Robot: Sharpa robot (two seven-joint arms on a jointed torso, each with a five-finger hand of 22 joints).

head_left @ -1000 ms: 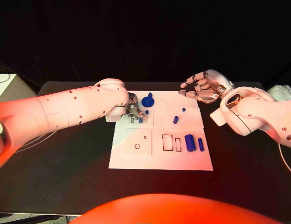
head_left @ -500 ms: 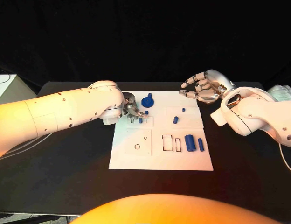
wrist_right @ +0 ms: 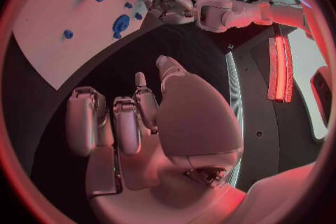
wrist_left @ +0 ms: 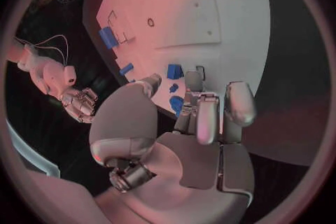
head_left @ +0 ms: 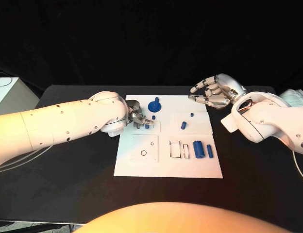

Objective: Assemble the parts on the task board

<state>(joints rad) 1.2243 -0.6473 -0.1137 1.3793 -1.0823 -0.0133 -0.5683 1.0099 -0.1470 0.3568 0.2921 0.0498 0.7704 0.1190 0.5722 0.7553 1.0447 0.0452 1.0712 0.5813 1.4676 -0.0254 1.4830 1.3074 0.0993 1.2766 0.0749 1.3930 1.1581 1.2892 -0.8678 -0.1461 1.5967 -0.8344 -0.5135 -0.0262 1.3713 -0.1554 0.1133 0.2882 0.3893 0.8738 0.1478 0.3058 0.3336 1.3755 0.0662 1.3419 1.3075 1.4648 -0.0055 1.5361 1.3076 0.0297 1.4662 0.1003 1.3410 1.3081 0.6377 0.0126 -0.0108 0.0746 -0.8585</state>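
Note:
The white task board [head_left: 167, 162] lies in the middle of the black table. My left hand [head_left: 139, 116] is low over its far left part. Its thumb and fingertips [wrist_left: 198, 102] are open round a small blue part [wrist_left: 176, 104], also seen in the head view [head_left: 146, 125]. Another small blue part [head_left: 153, 117] stands right beside it. A blue knob [head_left: 154, 105] stands at the board's far edge, and a short blue pin [head_left: 183, 124] lies near the middle. A thick blue cylinder [head_left: 197, 149] and a thin one [head_left: 209, 151] lie at the board's right. My right hand [head_left: 211, 92] hovers off the far right corner, fingers curled in on nothing.
A white box [head_left: 1, 92] with cables stands beyond the table's left edge. Outlined slots [head_left: 175, 148] and a small round hole [head_left: 143, 153] mark the board's near half. Bare black table surrounds the board on all sides.
My left forearm has swung lower and further left while its hand stays at the same small blue parts. The right hand has not moved.

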